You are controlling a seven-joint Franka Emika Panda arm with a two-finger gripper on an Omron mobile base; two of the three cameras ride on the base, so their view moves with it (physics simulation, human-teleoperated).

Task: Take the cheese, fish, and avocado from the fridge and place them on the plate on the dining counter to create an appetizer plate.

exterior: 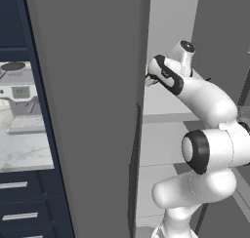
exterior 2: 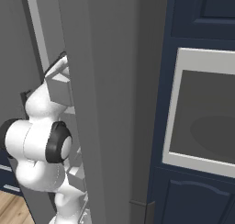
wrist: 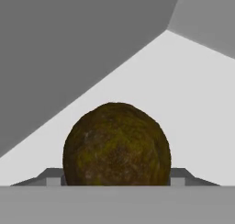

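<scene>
The arm [exterior: 205, 134] rises from five o'clock and reaches toward twelve into the open fridge [exterior: 88, 110], over pale shelves [exterior: 161, 117]. At nine o'clock, a coffee machine [exterior: 19, 100] stands on a marble worktop [exterior: 24, 151] above navy drawers [exterior: 24, 203].

Avocado [wrist: 117, 144] underside hidden; fingers [wrist: 180, 176] mostly behind it, contact perhaps.

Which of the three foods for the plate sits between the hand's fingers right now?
The avocado, the rounded dark brown fruit with an olive-green tinge, between the hand's fingers.
</scene>
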